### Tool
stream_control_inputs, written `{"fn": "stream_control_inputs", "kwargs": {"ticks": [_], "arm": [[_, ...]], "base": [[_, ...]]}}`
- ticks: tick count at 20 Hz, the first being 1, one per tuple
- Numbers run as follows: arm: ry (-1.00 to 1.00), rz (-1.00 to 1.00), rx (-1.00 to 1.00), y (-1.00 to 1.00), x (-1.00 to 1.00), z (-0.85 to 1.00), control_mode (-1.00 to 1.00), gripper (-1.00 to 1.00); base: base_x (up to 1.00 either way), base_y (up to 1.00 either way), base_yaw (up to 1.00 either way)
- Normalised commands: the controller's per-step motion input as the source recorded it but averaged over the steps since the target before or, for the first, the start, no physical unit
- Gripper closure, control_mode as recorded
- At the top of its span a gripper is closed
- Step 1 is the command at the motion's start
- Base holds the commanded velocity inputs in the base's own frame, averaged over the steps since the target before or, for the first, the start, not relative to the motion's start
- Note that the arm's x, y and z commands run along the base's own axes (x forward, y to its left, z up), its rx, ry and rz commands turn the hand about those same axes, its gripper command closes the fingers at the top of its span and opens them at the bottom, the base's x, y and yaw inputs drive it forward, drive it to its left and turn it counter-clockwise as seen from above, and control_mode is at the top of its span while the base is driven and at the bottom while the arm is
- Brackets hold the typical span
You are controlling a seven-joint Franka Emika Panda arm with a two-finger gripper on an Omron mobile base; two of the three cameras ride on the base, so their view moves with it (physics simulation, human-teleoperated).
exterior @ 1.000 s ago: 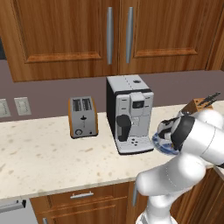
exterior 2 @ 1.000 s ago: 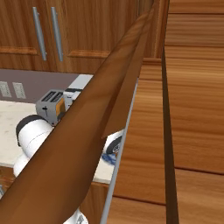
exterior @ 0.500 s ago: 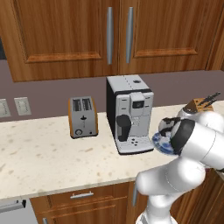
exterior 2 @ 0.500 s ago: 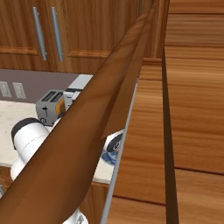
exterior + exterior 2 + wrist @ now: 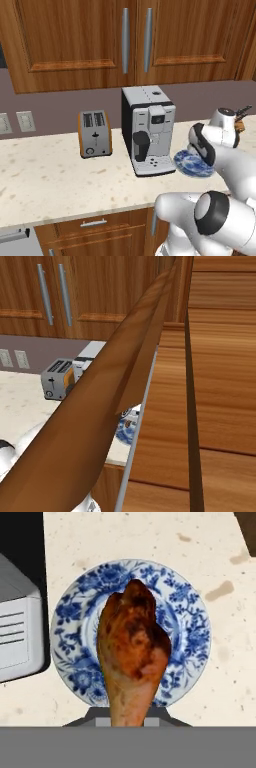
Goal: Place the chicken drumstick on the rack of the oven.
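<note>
Hand view: the glossy orange-brown chicken drumstick (image 5: 132, 662) fills the centre, fat end up, its thin end pinched in the closed two-finger gripper (image 5: 129, 722) at the bottom. It hangs over the round blue-and-white patterned plate (image 5: 192, 632) on the speckled cream stone counter (image 5: 150, 537), beside the boxy steel coffee machine (image 5: 15, 637). Left base view: that plate (image 5: 192, 165) sits near the counter's right end, past a coffee machine and an orange-sided slotted toaster (image 5: 94, 133).
</note>
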Motion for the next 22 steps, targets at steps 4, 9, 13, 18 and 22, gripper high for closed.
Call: {"fn": "stream_control_inputs", "kwargs": {"ticks": [4,9,13,18,22], "arm": [[0.00,0.03,0.00,0.46,-0.71,1.00,-1.00,1.00],[0.00,0.11,-0.06,0.80,-0.51,0.78,-1.00,1.00],[-0.06,0.10,-0.14,0.92,-0.63,0.37,-1.00,1.00],[-0.11,-0.01,-0.01,0.42,-0.79,0.04,-1.00,1.00],[-0.15,-0.04,0.00,0.34,-0.39,-0.08,-1.00,1.00]], "base": [[0.00,0.00,0.00],[0.00,0.00,0.00],[0.00,0.00,0.00],[0.00,0.00,0.00],[0.00,0.00,0.00]]}}
